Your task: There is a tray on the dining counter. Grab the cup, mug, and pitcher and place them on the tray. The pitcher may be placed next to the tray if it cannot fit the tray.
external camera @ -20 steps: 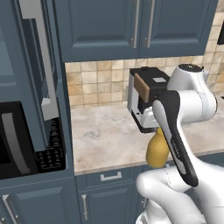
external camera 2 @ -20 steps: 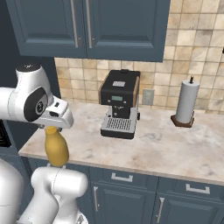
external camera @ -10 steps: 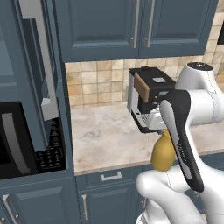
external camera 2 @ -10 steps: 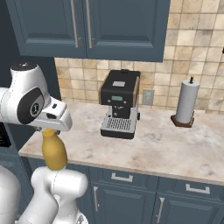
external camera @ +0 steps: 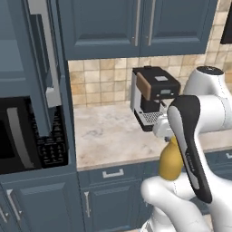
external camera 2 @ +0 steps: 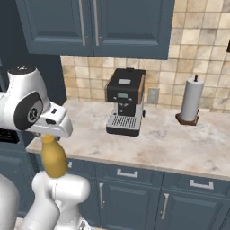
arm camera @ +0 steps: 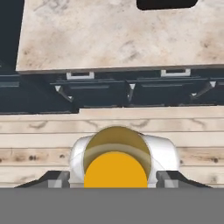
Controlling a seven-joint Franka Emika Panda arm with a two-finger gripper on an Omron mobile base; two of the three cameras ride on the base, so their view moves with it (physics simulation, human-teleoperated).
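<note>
Hanging off the front edge of the kitchen counter [external camera 2: 179, 148], the pitcher [external camera 2: 54, 157] is up in the air, and we see it from both sides of the base. Biggest things first: one run of dark blue wall cabinets [external camera 2: 94, 22] overhead, one beige marbled counter below a tan tiled backsplash [external camera 2: 206, 58], and a row of blue drawer fronts [external camera 2: 130, 173] under the stone edge. At far left in the left base view we have one tall cabinet with a black microwave [external camera: 18, 136].

On the stone we count one black coffee machine [external camera 2: 126, 105] standing near the back wall, and one paper towel roll [external camera 2: 191, 99] on its holder, well apart to the machine's right. Between them, and along the whole front strip, the counter shows bare stone. In the hand view the counter's front lip runs across the upper part, with pale wooden floor [arm camera: 43, 127] below it.

Now the gripper [external camera 2: 47, 134]: we see it clamped around the neck of the one amber pitcher, jaws set wide about it, the rounded body hanging below the hand. It sits just outside the counter's front corner, over the floor and above the robot's own white base. In the hand view we look straight down on the pitcher's round top [arm camera: 116, 168], between the finger tips.
</note>
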